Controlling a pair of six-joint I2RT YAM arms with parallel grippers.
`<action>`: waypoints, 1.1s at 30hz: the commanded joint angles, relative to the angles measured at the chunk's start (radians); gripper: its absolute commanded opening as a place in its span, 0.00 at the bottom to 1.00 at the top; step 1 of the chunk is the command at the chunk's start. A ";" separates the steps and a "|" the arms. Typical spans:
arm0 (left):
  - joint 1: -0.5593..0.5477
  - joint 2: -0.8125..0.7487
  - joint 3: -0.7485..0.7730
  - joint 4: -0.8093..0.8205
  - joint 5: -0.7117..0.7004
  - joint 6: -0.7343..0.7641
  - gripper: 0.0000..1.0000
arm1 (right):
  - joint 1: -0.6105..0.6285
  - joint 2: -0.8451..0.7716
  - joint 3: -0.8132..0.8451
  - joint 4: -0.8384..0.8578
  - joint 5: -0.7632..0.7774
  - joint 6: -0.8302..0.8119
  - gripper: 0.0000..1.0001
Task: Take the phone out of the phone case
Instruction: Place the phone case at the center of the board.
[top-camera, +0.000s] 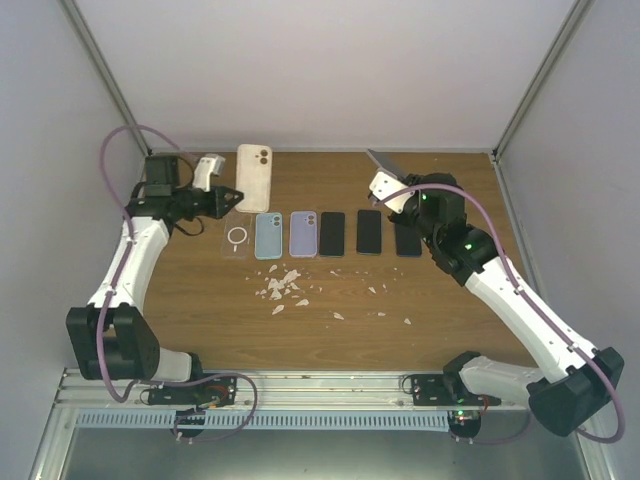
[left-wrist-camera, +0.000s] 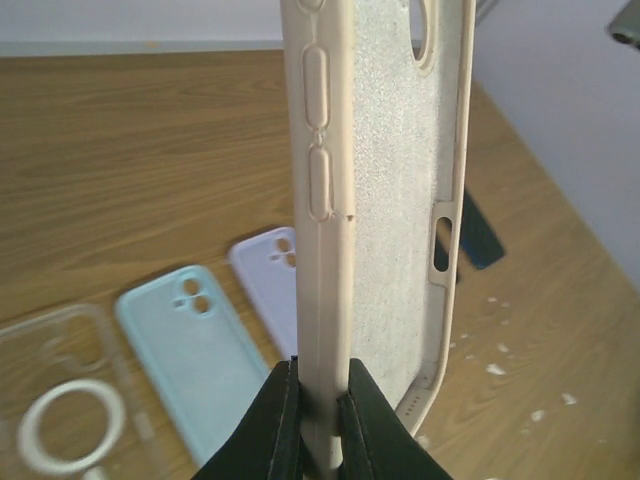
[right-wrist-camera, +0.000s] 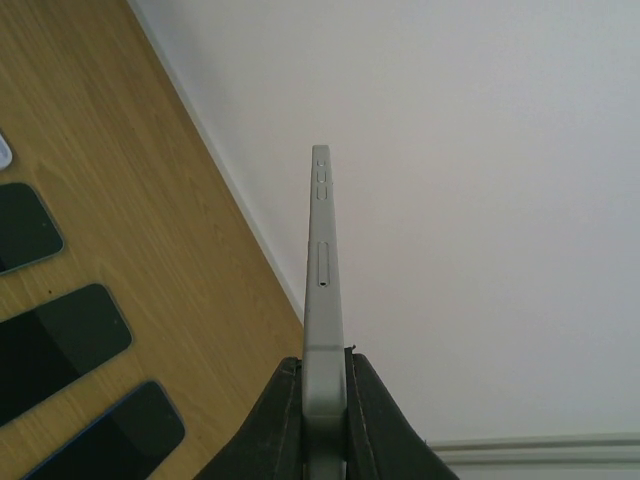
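left claw (left-wrist-camera: 320, 388): we see it pinched tight on the long side edge of the cream case (left-wrist-camera: 385, 170), black fingers (left-wrist-camera: 280, 420) on either side of the rim.
cream case: upright above the worktop (left-wrist-camera: 120, 150), its lined inner side turned toward the left wrist camera, camera cutout at the top.
right claw (right-wrist-camera: 323, 372): closed on the lower end of the gray phone (right-wrist-camera: 322, 260).
gray phone: out of its case and lifted off the worktop, edge-on to the right wrist camera, side buttons showing (the white wall (right-wrist-camera: 480, 200) behind it).
where they are: from above, we find the case left of the middle and the phone (top-camera: 383, 160) right of the middle, well apart.
row on the worktop: clear case (top-camera: 237, 240), light blue case (top-camera: 268, 236), lilac case (top-camera: 303, 233), then three dark phones (top-camera: 332, 233), all lying flat side by side.
white bits (top-camera: 285, 285): scattered just near of the row.
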 joint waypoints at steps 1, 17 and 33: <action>0.133 -0.046 -0.020 -0.123 0.040 0.238 0.00 | -0.025 -0.037 -0.013 0.037 -0.015 0.003 0.00; 0.490 0.268 0.084 -0.375 0.114 0.561 0.00 | -0.060 -0.034 -0.022 0.013 -0.049 0.033 0.00; 0.506 0.513 0.071 -0.401 0.046 0.584 0.00 | -0.071 -0.018 -0.011 -0.008 -0.068 0.052 0.00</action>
